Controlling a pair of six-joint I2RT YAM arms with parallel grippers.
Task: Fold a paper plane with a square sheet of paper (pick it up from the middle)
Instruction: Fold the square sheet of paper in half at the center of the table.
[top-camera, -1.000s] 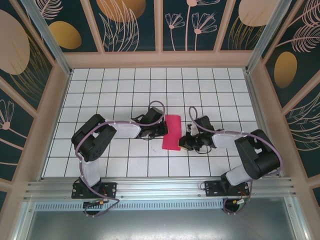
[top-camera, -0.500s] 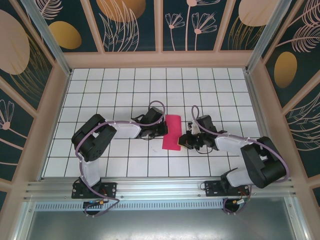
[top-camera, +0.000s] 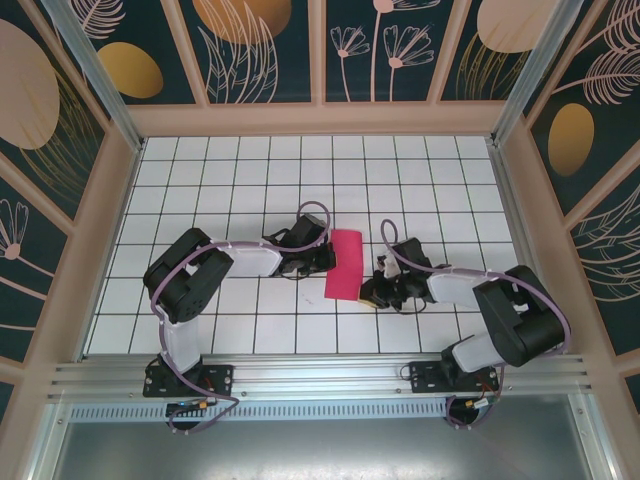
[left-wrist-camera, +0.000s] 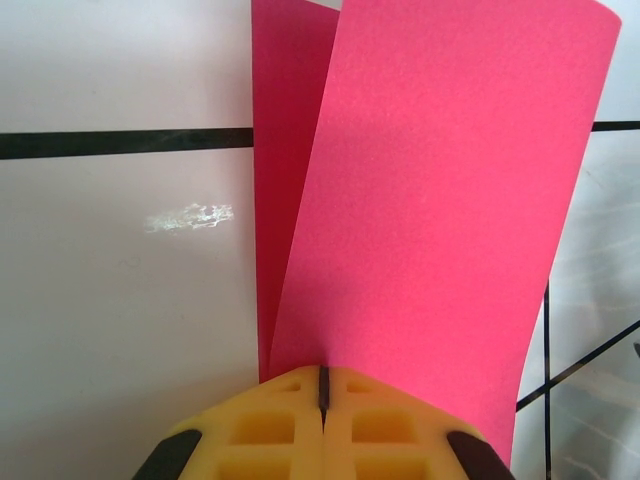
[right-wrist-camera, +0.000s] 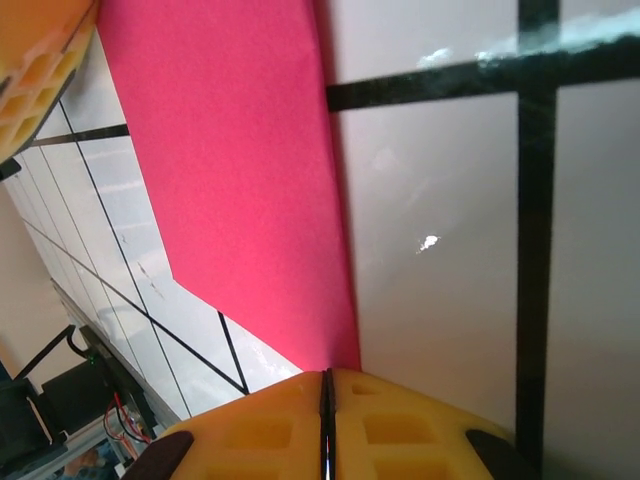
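Observation:
The square sheet of paper lies folded in half into a narrow magenta-red strip at the table's middle. In the left wrist view its top layer is skewed off the lower layer. My left gripper is shut, its yellow tips down on the strip's left edge. My right gripper is shut too, its tips at the near right corner of the paper, where the long edge ends. I cannot tell whether either gripper pinches the paper or only presses on it.
The white gridded table is walled by a wooden frame on three sides. A metal rail with both arm bases runs along the near edge. The left gripper's yellow finger shows at the right wrist view's top left.
The right gripper has slid a little toward the near end along the paper's right edge, and its elbow has shifted. The left arm and the paper have stayed put.

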